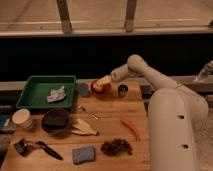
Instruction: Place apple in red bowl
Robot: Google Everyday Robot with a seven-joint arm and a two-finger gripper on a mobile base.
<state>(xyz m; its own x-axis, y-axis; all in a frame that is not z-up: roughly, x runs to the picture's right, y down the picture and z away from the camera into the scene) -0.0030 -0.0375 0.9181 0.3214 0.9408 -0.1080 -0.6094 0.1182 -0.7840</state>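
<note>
Pincer: pincer (pixel 109 79) at the end of the white arm, hanging over the far edge of the tabletop (pixel 107 132), right above the red bowl (pixel 95 87). I cannot tell how it is set.
Apple: apple (pixel 104 81) sits at the pincer tip, pale top showing, over the bowl's left half. Whether it rests inside or hangs just above, I cannot tell.
Red bowl: small, glossy; blue-grey cup (pixel 83 89) touching or just beside it on the left, a small dark cup (pixel 122 89) near on the right.
Farther out: green tray (pixel 31 86) with crumpled cloth (pixel 56 94) to the left; spoon (pixel 88 112) toward the camera; dark brown bowl (pixel 55 120) and banana pieces (pixel 84 128) nearer still; carrot-like piece (pixel 130 128), blue sponge (pixel 83 154), pine cone (pixel 116 147) along the near edge.
Stage (judged): final placement of the apple.
Risk: apple looks off-centre toward the left rim; released there it may roll out.
Risk: a light bowl could tip or slide if pressed on its rim.
Risk: neighbouring cups crowd the bowl; a sideways retreat could knock one.
</note>
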